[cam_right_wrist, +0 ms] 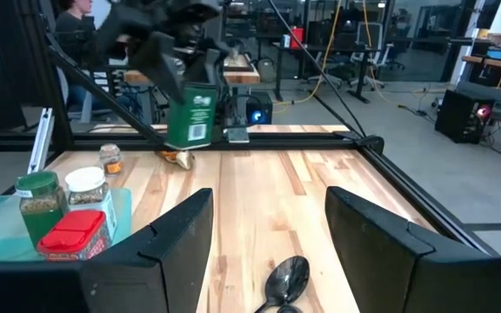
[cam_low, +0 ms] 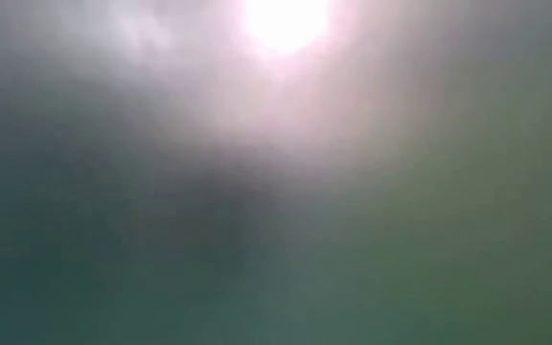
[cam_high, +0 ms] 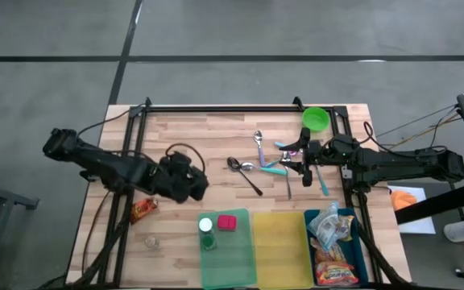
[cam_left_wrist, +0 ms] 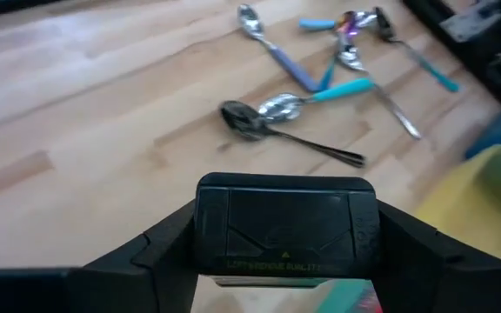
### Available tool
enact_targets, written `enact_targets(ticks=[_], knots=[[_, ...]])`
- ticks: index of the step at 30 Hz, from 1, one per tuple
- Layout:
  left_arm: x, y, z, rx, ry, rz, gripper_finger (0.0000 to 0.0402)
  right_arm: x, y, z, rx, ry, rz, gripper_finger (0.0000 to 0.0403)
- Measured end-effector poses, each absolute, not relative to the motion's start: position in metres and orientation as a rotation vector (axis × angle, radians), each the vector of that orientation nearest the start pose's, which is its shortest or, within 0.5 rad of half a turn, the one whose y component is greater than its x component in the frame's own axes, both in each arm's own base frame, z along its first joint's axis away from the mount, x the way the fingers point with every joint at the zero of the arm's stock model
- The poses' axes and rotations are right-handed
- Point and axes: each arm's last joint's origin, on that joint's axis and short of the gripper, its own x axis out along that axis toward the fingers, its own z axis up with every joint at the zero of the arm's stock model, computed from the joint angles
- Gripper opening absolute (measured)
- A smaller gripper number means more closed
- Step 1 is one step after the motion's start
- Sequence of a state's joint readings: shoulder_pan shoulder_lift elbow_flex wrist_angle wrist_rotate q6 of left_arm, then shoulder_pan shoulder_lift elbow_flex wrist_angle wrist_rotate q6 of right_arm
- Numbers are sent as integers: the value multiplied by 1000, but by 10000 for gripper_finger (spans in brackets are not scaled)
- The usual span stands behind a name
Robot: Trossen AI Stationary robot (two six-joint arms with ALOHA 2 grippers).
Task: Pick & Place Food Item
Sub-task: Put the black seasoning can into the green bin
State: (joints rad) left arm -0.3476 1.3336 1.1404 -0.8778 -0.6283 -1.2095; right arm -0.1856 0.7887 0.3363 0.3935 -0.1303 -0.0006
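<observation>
The left tool [cam_right_wrist: 190, 65] hangs in the air above the pale wooden slatted surface [cam_high: 216, 137], clamped on the top of a dark green box with a white label [cam_right_wrist: 191, 113], which dangles clear of the wood. In the high view that tool [cam_high: 185, 181] sits just beside the translucent green tray [cam_high: 236, 254], which already carries a white-capped jar, a green-capped jar [cam_high: 207, 240] and a red-lidded tub [cam_high: 227, 221]. Judged from this, the carry step is in hand: the box is lifted and not yet placed. The next move calls for bringing it over a free patch of the tray, lowering it upright and letting go. The right tool [cam_right_wrist: 268, 252] waits with jaws apart and empty over the scattered spoons [cam_high: 252, 165].
</observation>
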Motion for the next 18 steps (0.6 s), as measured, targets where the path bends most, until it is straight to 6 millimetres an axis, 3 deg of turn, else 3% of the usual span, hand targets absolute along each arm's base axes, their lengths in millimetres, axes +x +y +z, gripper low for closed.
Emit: enact_targets(ticks=[9,18], knots=[[261,-113,283,-600,627,641,279,174,-29,232,9,58,-56,221],[294,-159,294,-492,621,550,258,174,-29,232,9,58,-55,221]])
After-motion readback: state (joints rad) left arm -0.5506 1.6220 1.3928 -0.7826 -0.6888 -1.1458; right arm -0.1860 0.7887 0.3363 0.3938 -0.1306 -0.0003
